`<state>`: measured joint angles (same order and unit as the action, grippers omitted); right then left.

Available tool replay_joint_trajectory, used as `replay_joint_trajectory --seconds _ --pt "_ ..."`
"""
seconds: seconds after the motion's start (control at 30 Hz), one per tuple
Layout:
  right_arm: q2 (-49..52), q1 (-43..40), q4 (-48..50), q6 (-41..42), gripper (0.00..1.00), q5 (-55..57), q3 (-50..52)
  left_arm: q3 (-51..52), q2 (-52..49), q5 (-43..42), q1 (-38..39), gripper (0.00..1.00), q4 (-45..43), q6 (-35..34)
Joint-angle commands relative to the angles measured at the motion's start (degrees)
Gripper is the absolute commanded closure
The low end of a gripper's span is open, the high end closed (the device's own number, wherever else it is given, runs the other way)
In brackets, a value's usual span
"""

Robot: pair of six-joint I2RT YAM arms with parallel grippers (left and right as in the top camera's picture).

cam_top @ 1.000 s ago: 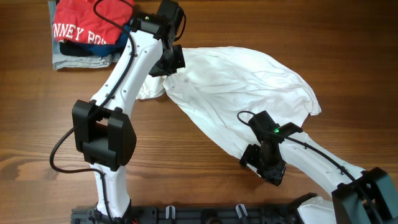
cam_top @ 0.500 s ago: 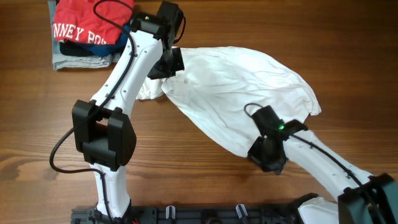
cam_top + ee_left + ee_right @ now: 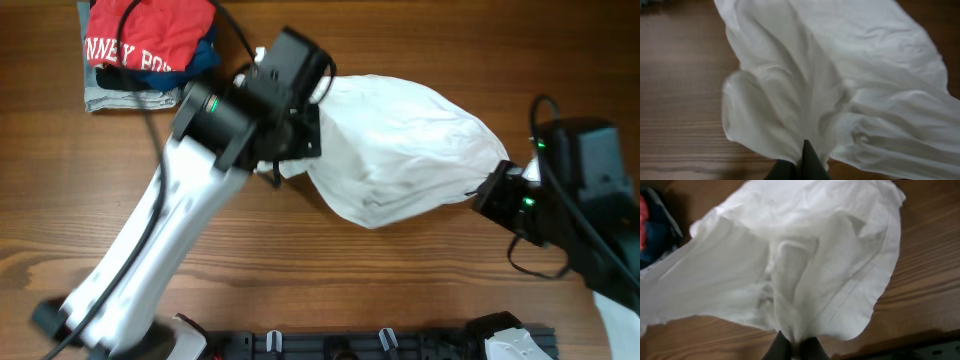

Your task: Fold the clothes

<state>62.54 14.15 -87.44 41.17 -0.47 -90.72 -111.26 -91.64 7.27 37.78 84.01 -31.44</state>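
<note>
T-shirt (image 3: 400, 140): thin white cloth, matt, creased (hem stitching shows). Table (image 3: 330, 270): brown wood, smooth, visible grain.

White wrinkly T-shirt (image 3: 400, 140), bunched, stretched across the tabletop

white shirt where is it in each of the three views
Overhead: shirt centre right, bunched on the table.
Left wrist: fills most of the frame, gathered into the left tool at bottom centre.
Right wrist: fills the upper frame, pinched in the right tool at bottom centre.
Shared landmark: the wood table, bare beside the shirt in all three.
</note>
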Motion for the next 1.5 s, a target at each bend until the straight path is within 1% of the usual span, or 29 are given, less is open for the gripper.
replay_joint_trajectory --seconds 0.0,0.07,0.13,0.23,0.3,0.33,0.43,0.5,0.57,0.6,0.67,0.73,0.8,0.87,0.93,0.97,1.0,1.03,1.1,1.17,1.3,1.37,1.43,1.47 --pt "-0.68 -0.15 -1.01 -1.97 0.96 3.63 -4.61 -0.07 7.76 5.29 3.72 0.96 -1.46 -3.80" --pt "-0.59 -0.22 0.17 -1.95 0.96 4.90 -4.85 -0.07 9.90 5.73 3.74 0.96 -2.38 -3.80" --pt "0.85 -0.31 2.64 -1.97 0.96 6.95 -4.85 -0.07 10.75 9.07 2.69 0.96 -4.22 -3.80" --pt "4.72 -0.87 7.69 -2.08 0.96 9.73 -4.85 -0.07 9.03 11.43 -0.81 0.96 -8.76 -2.91" --pt "9.75 -3.43 13.70 -3.72 0.96 10.73 -4.85 -0.07 6.12 11.45 -4.24 0.96 -13.27 -0.22" --pt "12.68 -5.31 16.85 -4.57 0.96 9.99 -4.85 -0.07 3.58 11.21 -6.75 0.96 -16.94 1.46" --pt "21.70 -11.41 28.50 -9.94 0.96 2.58 -5.68 -0.07 -3.48 9.75 -12.50 0.96 -29.81 8.15" --pt "25.31 -14.60 30.05 -11.82 0.96 -3.13 -9.51 -0.11 -6.43 7.30 -15.28 0.96 -37.99 12.09" --pt "28.46 -18.88 27.15 -14.21 0.96 -6.29 -18.40 -1.14 -7.13 6.23 -17.29 0.96 -42.93 14.58" --pt "29.68 -21.77 24.11 -15.61 0.96 -6.49 -25.38 -3.04 -6.95 6.25 -18.43 0.96 -44.02 15.21" --pt "30.25 -25.86 20.00 -18.56 0.96 -7.19 -35.17 -8.98 -6.19 6.21 -19.65 0.96 -42.97 15.93" --pt "30.25 -29.33 16.41 -18.88 0.96 -9.70 -42.23 -14.95 -5.20 6.23 -19.58 0.96 -39.80 17.42" --pt "29.77 -30.77 13.33 -19.82 0.96 -9.57 -44.59 -18.78 -4.09 6.23 -19.12 0.96 -34.53 17.77" --pt "29.05 -31.34 8.61 -20.00 0.96 -6.49 -44.76 -19.82 -2.82 6.23 -18.58 0.96 -26.99 17.64" --pt "29.09 -31.32 2.43 -19.80 0.96 -5.40 -44.61 -19.78 -2.93 6.16 -17.94 0.96 -15.28 13.27" --pt "29.11 -31.34 0.02 -18.16 0.96 -3.87 -44.35 -19.78 -3.45 6.01 -17.70 0.96 -8.92 10.19" --pt "29.11 -31.34 -1.79 -16.11 0.96 -0.55 -44.28 -19.71 -4.17 6.03 -17.64 0.96 -4.11 7.69" --pt "29.07 -31.34 -1.73 -13.86 0.96 1.97 -44.28 -18.86 -5.51 6.25 -17.64 0.96 -1.07 6.69" --pt "29.07 -31.34 -1.73 -14.34 0.96 0.79 -44.28 -18.49 -6.67 5.97 -17.70 0.96 -0.44 5.88" --pt "28.06 -31.32 -3.82 -15.87 0.96 -1.66 -44.28 -18.49 -6.58 0.15 -17.09 0.96 2.69 5.46" --pt "23.15 -31.32 -4.68 -20.83 0.96 -8.55 -44.28 -18.51 -3.37 -6.45 -12.70 0.96 5.01 5.46" --pt "20.79 -31.32 -4.66 -21.24 0.96 -9.51 -44.28 -18.51 -1.81 -6.16 -9.70 0.96 4.46 5.46" --pt "20.83 -31.32 -4.66 -21.29 0.96 -9.51 -44.26 -18.49 -1.86 -5.38 -8.92 0.96 1.81 5.49" --pt "21.90 -31.32 -4.37 -21.33 0.96 -9.53 -44.26 -18.49 -2.67 -3.41 -9.03 0.96 -0.02 5.49"
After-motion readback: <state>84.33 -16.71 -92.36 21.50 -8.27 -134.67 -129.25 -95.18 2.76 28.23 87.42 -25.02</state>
